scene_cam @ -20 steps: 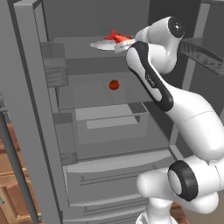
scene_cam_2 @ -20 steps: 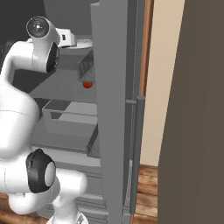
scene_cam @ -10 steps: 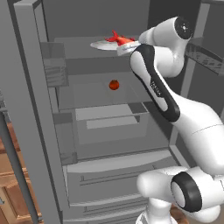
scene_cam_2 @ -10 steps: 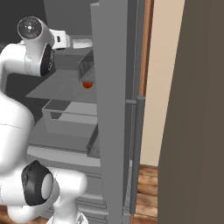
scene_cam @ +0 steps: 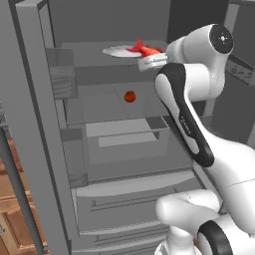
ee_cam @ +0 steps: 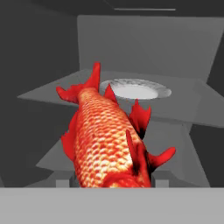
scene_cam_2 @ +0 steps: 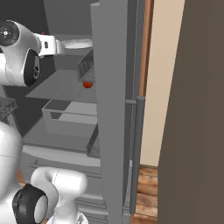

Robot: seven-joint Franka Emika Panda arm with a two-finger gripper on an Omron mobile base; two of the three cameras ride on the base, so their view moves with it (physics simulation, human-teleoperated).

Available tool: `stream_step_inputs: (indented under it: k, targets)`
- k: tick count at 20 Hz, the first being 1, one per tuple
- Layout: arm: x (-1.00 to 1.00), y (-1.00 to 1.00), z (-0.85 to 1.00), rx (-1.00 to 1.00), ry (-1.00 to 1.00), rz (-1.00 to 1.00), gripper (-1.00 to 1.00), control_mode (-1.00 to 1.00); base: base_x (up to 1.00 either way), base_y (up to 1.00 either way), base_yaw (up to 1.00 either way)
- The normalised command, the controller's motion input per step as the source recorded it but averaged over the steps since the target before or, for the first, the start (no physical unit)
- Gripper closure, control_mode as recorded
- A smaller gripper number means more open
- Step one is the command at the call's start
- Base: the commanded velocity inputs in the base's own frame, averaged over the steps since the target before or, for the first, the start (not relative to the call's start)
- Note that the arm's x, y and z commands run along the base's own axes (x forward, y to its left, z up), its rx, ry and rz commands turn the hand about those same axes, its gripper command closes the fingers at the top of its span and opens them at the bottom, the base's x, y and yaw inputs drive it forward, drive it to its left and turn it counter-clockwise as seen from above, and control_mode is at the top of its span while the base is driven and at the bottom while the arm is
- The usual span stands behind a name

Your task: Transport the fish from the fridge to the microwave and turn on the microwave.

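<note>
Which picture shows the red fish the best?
The hand view: the fish shows close up, scales and fins clear. The left base view shows it small, by the white plate. In the right base view I cannot make it out.

The fish lies close to the camera, red-orange with bright scales, its forked tail pointing away toward the far wall. Behind the tail a white round plate rests on a grey shelf of the fridge
</note>
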Motion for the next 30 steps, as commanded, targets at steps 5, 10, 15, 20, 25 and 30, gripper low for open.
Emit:
stream_step_inputs:
  k: [5,10,15,20,25,30]
  targets:
    - [-0.7,0.0,0.0,0.0,0.0,-0.15,1.0,-1.0,0.0,0.0,0.0]
    - [-0.58,-0.03,0.0,0.0,0.0,-0.14,1.0,-1.0,0.0,0.0,0.0]
    - [-0.37,-0.1,0.0,0.0,0.0,-0.02,1.0,-1.0,0.0,0.0,0.0]
    - [-0.39,-0.12,0.0,0.01,0.0,0.0,1.0,-1.0,0.0,0.0,0.0]
    - [-0.33,-0.13,0.0,0.02,0.0,0.0,1.0,-1.0,0.0,0.0,0.0]
    - [-0.28,-0.13,0.0,0.0,0.0,0.0,1.0,-1.0,0.0,0.0,0.0]
